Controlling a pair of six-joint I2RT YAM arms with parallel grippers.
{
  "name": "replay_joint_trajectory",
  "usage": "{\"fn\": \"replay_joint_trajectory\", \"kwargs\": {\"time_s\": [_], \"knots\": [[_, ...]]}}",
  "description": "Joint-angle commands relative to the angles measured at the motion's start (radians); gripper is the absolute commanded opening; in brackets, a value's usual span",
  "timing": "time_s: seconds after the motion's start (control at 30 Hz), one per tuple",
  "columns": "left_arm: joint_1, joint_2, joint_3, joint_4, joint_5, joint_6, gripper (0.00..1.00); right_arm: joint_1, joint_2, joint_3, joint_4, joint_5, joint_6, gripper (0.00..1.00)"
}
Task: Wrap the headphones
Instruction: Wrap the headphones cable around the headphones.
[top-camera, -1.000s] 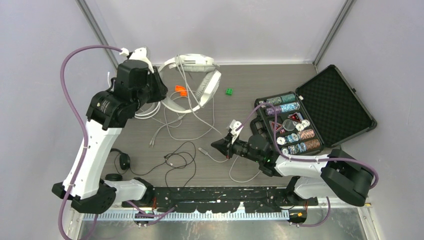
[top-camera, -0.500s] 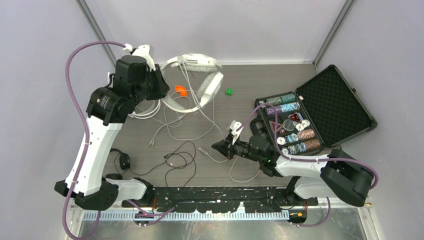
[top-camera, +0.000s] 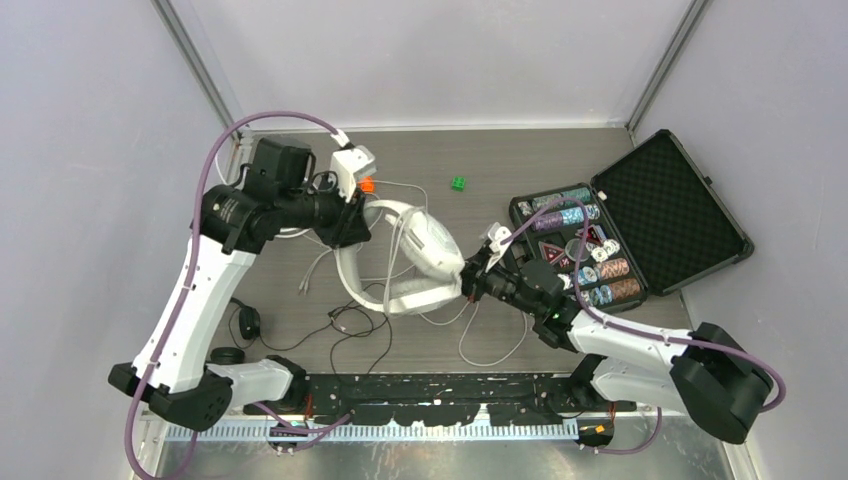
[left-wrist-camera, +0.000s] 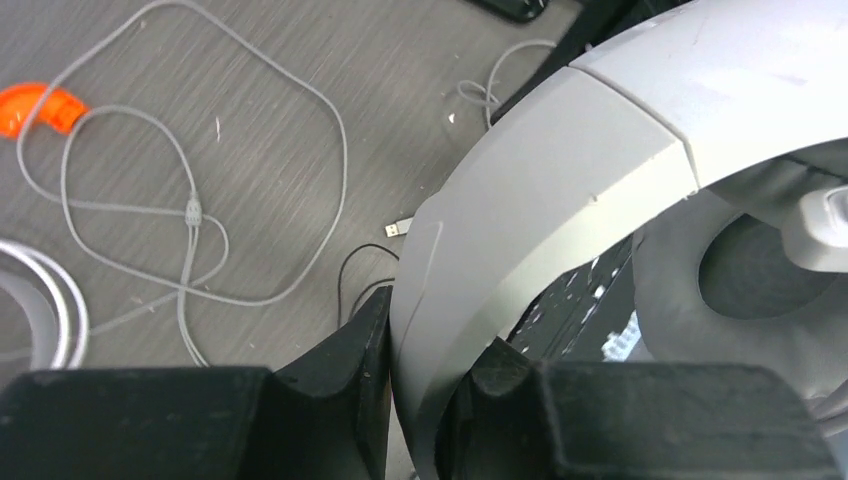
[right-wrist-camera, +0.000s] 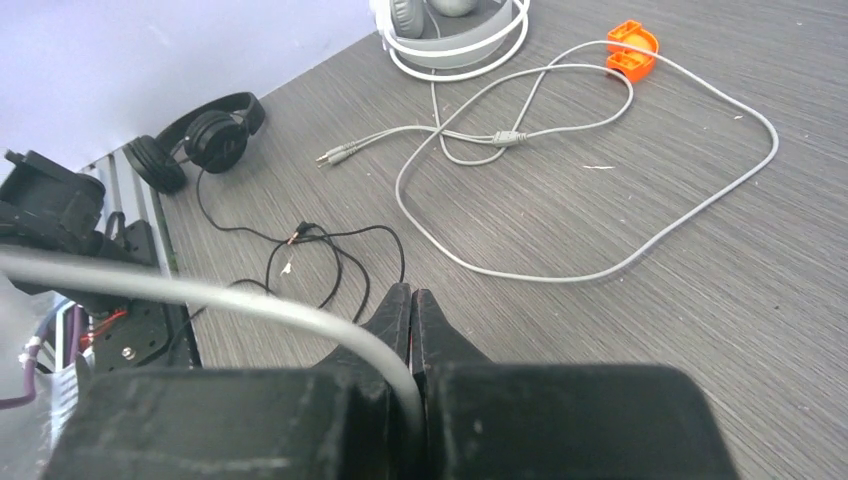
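Gripped the white headset (top-camera: 425, 255) by its band (left-wrist-camera: 520, 180) in the left pincer (left-wrist-camera: 420, 390) and pinched its cord (right-wrist-camera: 250, 303) in the right pincer (right-wrist-camera: 410, 305), just right of the cup (left-wrist-camera: 670, 260).

Reaches inward with the left arm (top-camera: 195, 295), fingers (left-wrist-camera: 335, 375) clamped on the headphones (left-wrist-camera: 560, 170). Stretches across with the right arm (top-camera: 625, 340), fingers (right-wrist-camera: 393, 312) pinched on them too.

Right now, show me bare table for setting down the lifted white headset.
Widest: the far strip between the green piece and the chip case, up to the back wall. Smaller: the near edge between the black cord and the white cord loop. Centre-left is crowded with cords; the black pair sits near left.
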Motion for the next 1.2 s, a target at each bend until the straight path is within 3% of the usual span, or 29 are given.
{"fn": "replay_joint_trajectory", "kwargs": {"time_s": [0.0, 0.27, 0.67, 0.87, 1.17], "knots": [[-0.015, -0.055, -0.016, -0.051, 0.245, 0.329, 0.00, -0.025, -0.070, 0.035, -0.087, 0.002, 0.030, 0.05], [-0.102, -0.049, -0.085, -0.009, -0.025, 0.563, 0.00, -0.026, -0.202, 0.183, -0.494, -0.081, 0.060, 0.01], [-0.182, -0.110, -0.254, 0.187, -0.070, 0.706, 0.00, -0.027, -0.106, 0.506, -0.966, -0.230, 0.232, 0.01], [-0.207, -0.116, -0.317, 0.251, -0.228, 0.744, 0.00, -0.028, -0.119, 0.535, -0.994, -0.328, 0.293, 0.02], [-0.228, -0.141, -0.390, 0.363, -0.355, 0.812, 0.00, -0.028, -0.139, 0.547, -0.960, -0.425, 0.395, 0.02]]}}
